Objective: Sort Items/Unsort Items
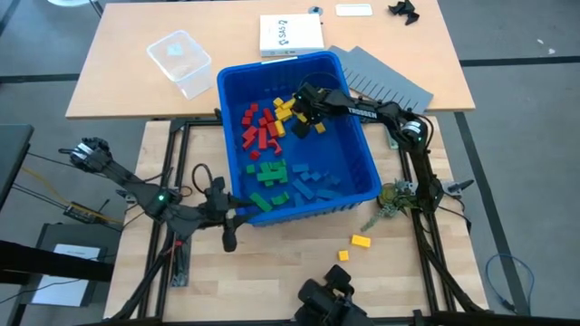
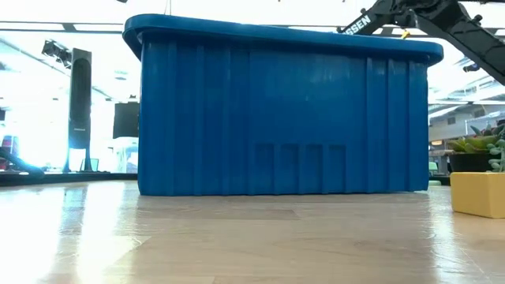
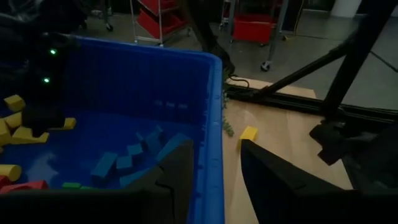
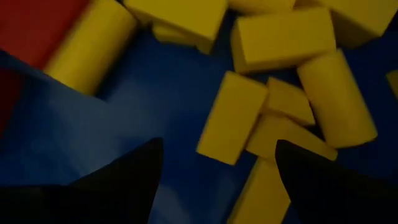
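The large blue bin holds the items in groups: red blocks, yellow blocks, green blocks and blue blocks. My right gripper reaches into the bin from the right, pointing steeply down. It hangs open just over the yellow blocks, with nothing between its fingers. My left gripper is open at the bin's near-left corner. Both fingers are above the bin's rim. Two yellow blocks lie on the table near the bin. My left gripper hovers above the left end of the bin's near wall, coming level from the table's left. Its fingers are apart from the wall.
On the far table are a clear plastic tub, a white box and a grey slotted sheet. A small plant sits right of the bin. A black device is at the near edge.
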You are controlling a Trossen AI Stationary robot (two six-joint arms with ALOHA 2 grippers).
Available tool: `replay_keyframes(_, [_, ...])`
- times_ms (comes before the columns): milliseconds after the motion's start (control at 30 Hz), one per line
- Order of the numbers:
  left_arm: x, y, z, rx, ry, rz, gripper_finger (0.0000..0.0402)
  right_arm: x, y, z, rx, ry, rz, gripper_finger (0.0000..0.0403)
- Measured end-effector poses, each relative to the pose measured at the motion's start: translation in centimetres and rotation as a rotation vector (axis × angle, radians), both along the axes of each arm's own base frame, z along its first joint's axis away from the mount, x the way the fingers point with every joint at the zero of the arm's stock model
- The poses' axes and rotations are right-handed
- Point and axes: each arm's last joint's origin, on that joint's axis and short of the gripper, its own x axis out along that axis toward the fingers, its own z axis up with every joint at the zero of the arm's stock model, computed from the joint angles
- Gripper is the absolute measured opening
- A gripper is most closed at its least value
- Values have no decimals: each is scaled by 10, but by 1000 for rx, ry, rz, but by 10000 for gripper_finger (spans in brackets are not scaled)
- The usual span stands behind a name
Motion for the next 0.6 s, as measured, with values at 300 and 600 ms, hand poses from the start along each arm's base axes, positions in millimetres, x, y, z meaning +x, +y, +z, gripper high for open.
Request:
replay_keyframes(300, [0, 1, 1, -5, -8, 1, 143, -9, -3, -23, -11, -6, -19, 305])
replay_keyframes(600, [0, 0, 2, -2, -14, 0, 143, -12, -1, -34, -27, -13, -24, 305])
